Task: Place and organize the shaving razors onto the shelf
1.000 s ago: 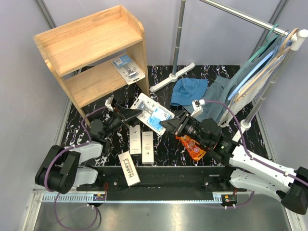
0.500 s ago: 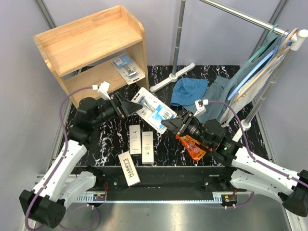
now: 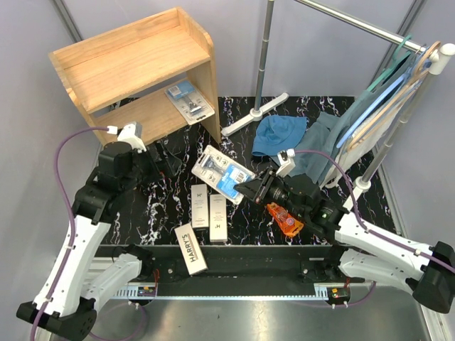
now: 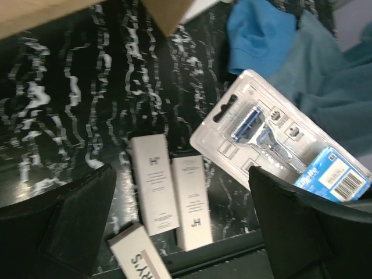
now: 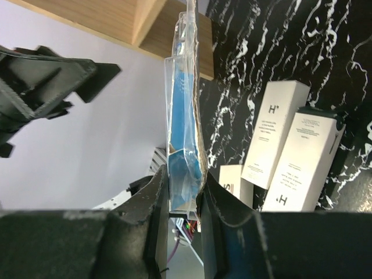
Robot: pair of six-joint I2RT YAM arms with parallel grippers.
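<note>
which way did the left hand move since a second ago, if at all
Yes. The left hand has pulled back to the left, off the blue blister pack and toward the shelf, and now stands open.

Fig.: access map. Shelf (image 3: 135,78): top board unoccupied; lower board holds one blister pack (image 3: 189,99) at its R end, L part open. The shelf's R side panel (image 3: 210,89) walls off entry from the R. Mid-tabletop (image 3: 142,206) lane is blocked by a 2nd blister pack (image 3: 222,172) clamped in the R tool (image 3: 245,189). L tool (image 3: 169,160), jaws wide, sits just L of it by the panel foot. Two white boxes (image 3: 200,206) side by side and a third box (image 3: 190,249) fill front centre. Rack foot (image 3: 254,114) & blue cloths (image 3: 279,135) crowd rear R. Orange pack (image 3: 284,219) lies under the R arm.
</note>
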